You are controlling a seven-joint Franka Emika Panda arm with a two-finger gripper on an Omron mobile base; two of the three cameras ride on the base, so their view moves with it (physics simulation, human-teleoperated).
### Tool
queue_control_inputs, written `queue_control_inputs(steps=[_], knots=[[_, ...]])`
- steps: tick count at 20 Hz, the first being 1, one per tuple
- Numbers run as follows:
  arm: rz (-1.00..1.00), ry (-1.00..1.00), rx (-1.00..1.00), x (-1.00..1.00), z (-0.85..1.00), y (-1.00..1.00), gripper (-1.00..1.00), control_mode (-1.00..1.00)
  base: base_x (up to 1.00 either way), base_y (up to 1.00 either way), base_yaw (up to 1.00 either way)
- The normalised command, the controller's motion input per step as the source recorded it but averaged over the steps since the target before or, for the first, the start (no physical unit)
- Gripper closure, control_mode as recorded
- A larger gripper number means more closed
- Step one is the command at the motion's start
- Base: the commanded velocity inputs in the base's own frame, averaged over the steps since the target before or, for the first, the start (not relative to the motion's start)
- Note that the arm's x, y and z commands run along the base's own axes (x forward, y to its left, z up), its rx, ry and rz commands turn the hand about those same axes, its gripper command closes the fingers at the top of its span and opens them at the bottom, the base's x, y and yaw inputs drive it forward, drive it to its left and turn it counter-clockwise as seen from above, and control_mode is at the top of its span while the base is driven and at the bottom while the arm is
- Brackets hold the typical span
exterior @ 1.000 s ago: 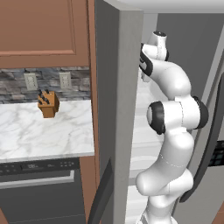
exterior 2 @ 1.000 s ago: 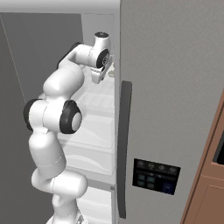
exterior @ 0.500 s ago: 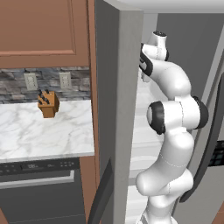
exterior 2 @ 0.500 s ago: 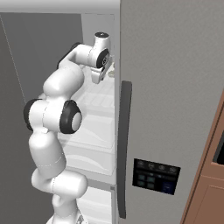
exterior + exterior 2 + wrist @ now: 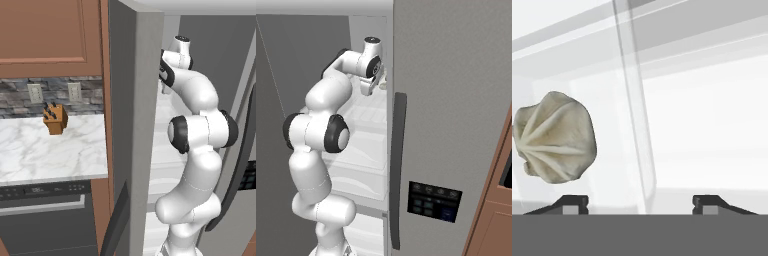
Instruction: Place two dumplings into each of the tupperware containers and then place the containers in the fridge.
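Beige dumpling sits upper-left of open tool.

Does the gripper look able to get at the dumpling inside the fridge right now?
Probably yes. In the hand view the gripper has its jaws apart and the dumpling sits close ahead, off to one side, with nothing between them. It would need to shift sideways first.

A white marble counter with a knife block sits beneath brown cabinets.
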Motion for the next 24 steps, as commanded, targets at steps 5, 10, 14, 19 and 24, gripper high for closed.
queue_control_inputs(steps=[5, 10, 14, 19, 24], knots=[[0.0, -0.03, 0.0, 0.0, 0.01, 0.0, -1.0, -1.0, 0.0, 0.0, 0.0], [0.0, -0.04, 0.0, -0.07, 0.16, 0.0, -1.0, -1.0, 0.0, 0.0, 0.0], [0.0, -0.19, 0.0, -0.42, 0.15, 0.0, -1.0, -1.0, 0.0, 0.0, 0.0], [0.0, -0.11, 0.0, -0.66, 0.28, 0.0, -1.0, -1.0, 0.0, 0.0, 0.0], [0.0, -0.03, 0.0, -0.96, 0.09, 0.0, -1.0, -1.0, 0.0, 0.0, 0.0]])
